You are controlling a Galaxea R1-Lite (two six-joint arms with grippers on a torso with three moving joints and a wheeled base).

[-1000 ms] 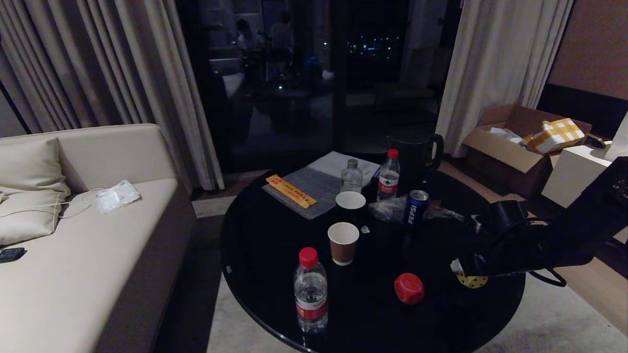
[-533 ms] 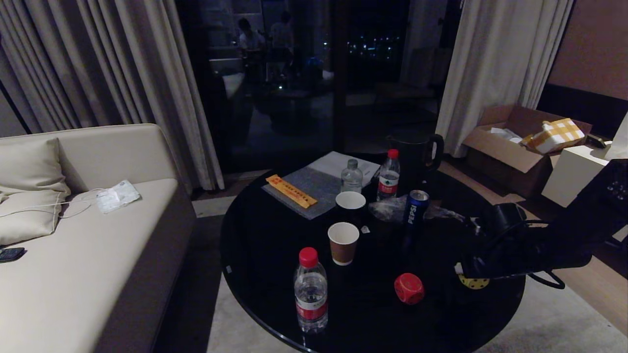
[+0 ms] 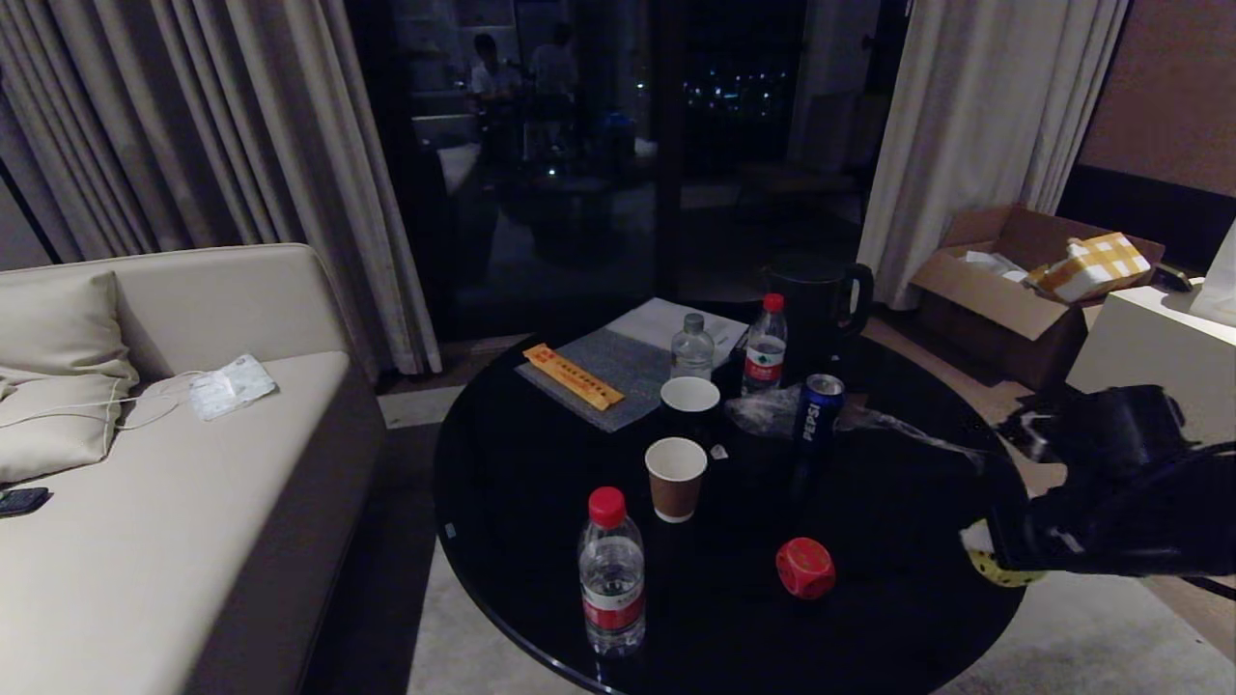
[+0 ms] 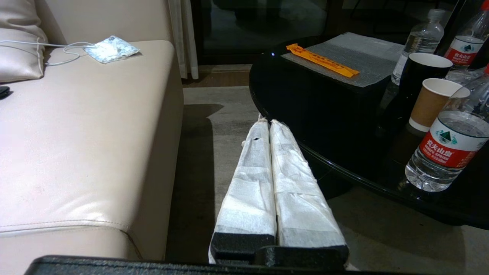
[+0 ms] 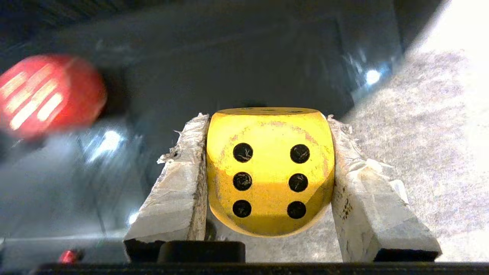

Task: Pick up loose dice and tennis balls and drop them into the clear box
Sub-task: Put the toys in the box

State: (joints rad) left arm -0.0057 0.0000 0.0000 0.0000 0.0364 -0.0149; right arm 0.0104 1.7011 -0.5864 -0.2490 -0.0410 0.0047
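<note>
**Yellow die gripped, box nowhere in view**

Yellow is what you have in hand: the right gripper [image 5: 267,183] is clamped on the yellow die [image 5: 269,172], one padded finger against each side face, six pips facing the wrist camera. In the head view that gripper [image 3: 1004,560] sits at the lower right of the frame, at the near right rim of the round black table [image 3: 521,502], with a sliver of the die [image 3: 995,571] showing under the dark arm. It looks lifted off the tabletop, though you cannot be sure from this angle.

The red die [image 3: 804,568] lies loose on the table, lower centre-right of the head view, near the gripper but well clear of it; it shows as a red smear at the upper left of the right wrist view.

Your left gripper [image 4: 267,126] is parked, its wrapped fingers pressed flat together, low in the middle of its wrist view beside the sofa [image 4: 88,126] and short of the table edge.

As for progress, judge it early to middling: one die is in the grip, one waits. No tennis balls, no other dice and no clear box appear in any view, so you cannot tell what is already stowed. What is left, at least: carry this die to the box, release it, and come back for the red one.
</note>
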